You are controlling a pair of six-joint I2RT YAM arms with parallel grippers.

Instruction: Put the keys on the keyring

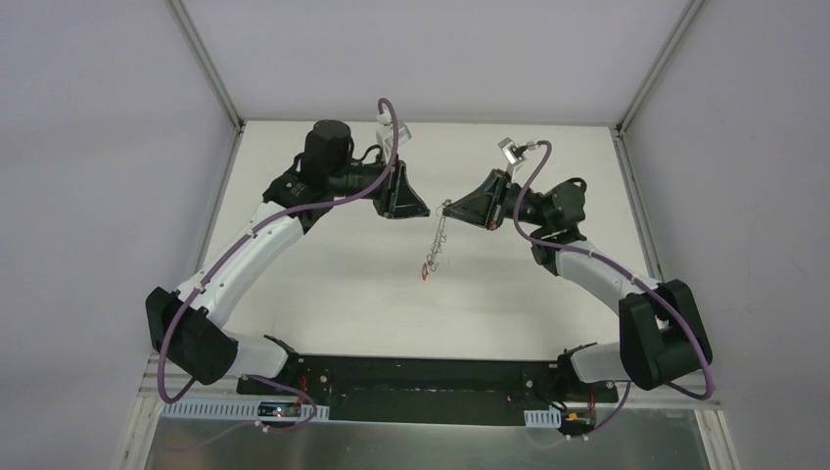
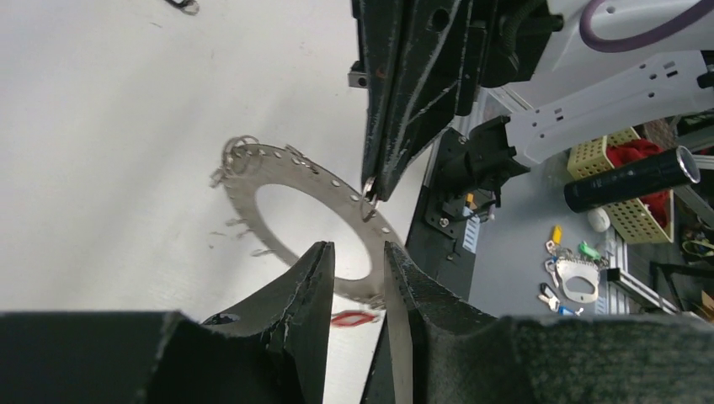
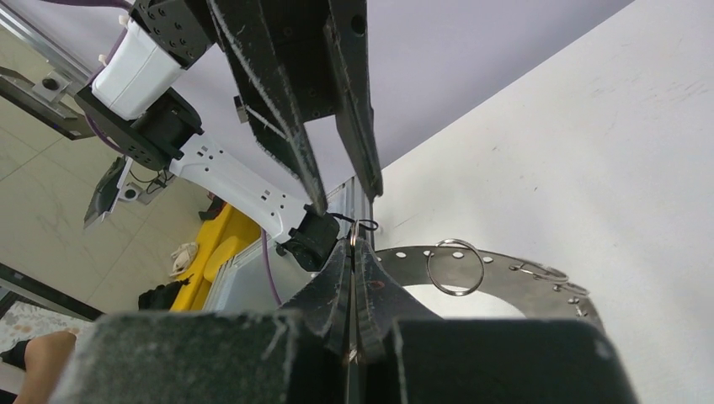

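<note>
The keyring [image 2: 240, 200] is a wide, flat grey metal ring pierced with a row of small holes along its outer edge, with small wire loops [image 2: 238, 150] threaded through several of them. It is lifted clear of the white table and hangs tilted, almost on edge in the top view, from a wire loop pinched at its upper rim by the right gripper [image 3: 354, 246]. Of the keys only the red-headed key [image 2: 354, 318] shows, at the ring's low edge - whether it hangs from a loop cannot be told.
</note>
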